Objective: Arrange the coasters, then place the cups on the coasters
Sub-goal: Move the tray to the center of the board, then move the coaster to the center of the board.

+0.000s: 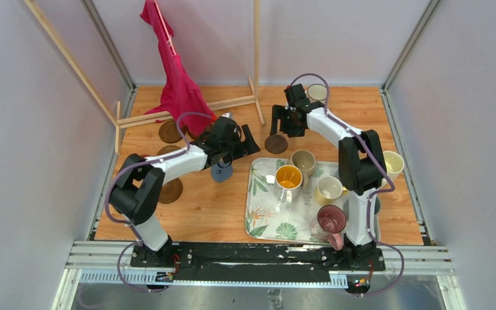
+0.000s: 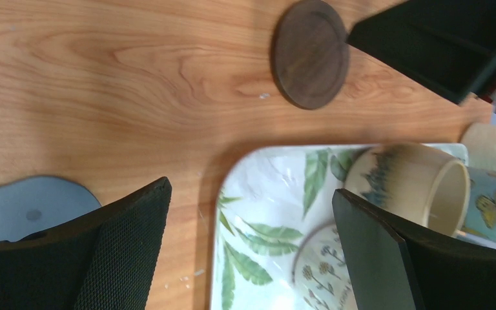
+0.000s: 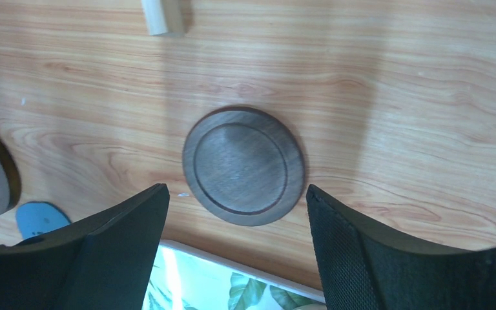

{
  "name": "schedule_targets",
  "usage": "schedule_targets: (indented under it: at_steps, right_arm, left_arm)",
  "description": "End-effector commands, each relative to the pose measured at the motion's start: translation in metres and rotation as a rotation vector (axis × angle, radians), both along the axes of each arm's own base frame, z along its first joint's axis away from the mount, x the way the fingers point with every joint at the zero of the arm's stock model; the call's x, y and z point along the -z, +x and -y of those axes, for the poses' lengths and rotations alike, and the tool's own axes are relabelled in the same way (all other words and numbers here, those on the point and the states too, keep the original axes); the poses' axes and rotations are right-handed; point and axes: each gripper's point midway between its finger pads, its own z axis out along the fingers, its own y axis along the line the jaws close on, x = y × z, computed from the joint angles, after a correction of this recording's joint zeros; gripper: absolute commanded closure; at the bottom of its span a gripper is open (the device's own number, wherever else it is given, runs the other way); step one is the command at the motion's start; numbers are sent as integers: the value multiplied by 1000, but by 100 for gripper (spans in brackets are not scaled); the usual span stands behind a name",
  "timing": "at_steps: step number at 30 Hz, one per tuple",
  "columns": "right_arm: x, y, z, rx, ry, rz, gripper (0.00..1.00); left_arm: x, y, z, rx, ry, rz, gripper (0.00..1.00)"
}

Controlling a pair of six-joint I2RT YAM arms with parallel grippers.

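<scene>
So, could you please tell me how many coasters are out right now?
6 coasters: one brown beyond the tray; four brown at left, one partly under the cloth; one blue left of the tray. The cloth or arms may hide more.

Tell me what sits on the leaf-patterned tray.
An orange-yellow mug, a beige mug, a cream mug, a maroon-pink mug and a grey-blue cup. The right arm hides part of the leaf-patterned tray.

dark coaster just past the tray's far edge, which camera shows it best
Right wrist view: the dark coaster sits whole and large mid-frame, its rim groove and grain clear. The left wrist view shows it smaller, near the top edge. The top external view shows only a small dark disc beyond the tray.
</scene>
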Motion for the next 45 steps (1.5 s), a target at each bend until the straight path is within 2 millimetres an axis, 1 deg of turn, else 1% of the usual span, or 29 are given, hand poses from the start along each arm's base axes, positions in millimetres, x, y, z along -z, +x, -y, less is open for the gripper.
schedule_targets:
  at_steps: [1,3,4,6,9,13,17,19,24,27,34,38,41,45]
  right_arm:
    - [16,-10,15,19,-51,-48,17]
    - [24,-12,16,18,-55,-66,17]
    - [28,-13,16,17,-56,-76,17]
    - [35,-15,15,15,-54,-94,18]
    - [43,-16,14,11,-52,-115,21]
    - [54,-16,12,4,-50,-137,27]
    - [65,-16,8,-1,-45,-159,31]
    - [68,-15,7,-2,-38,-166,33]
    - [75,-18,-4,-26,-30,-178,37]
    - [79,-21,-13,-45,-32,-184,38]
    - [85,-30,-37,-98,-42,-184,41]
    - [86,-30,-54,-133,-35,-177,42]
    - [86,-31,-67,-156,-30,-174,42]
    - [85,-32,-83,-187,-30,-169,42]
  left_arm:
    - [30,12,-18,-23,97,-46,0]
    - [43,11,-22,-25,119,-74,0]
    - [50,11,-28,-45,141,-81,0]
    - [63,5,-35,-52,155,-110,0]
    - [77,-7,-44,-71,162,-145,0]
    - [85,-26,-59,-103,166,-168,0]
    - [97,-52,-75,-130,168,-203,0]
    - [100,-61,-82,-138,169,-211,0]
    - [100,-79,-96,-156,174,-216,0]
    - [95,-86,-104,-172,176,-205,0]
    - [94,-105,-127,-213,190,-213,0]
    - [92,-113,-136,-222,187,-211,0]
    - [80,-114,-136,-210,179,-191,0]
    - [54,-107,-135,-206,163,-134,0]
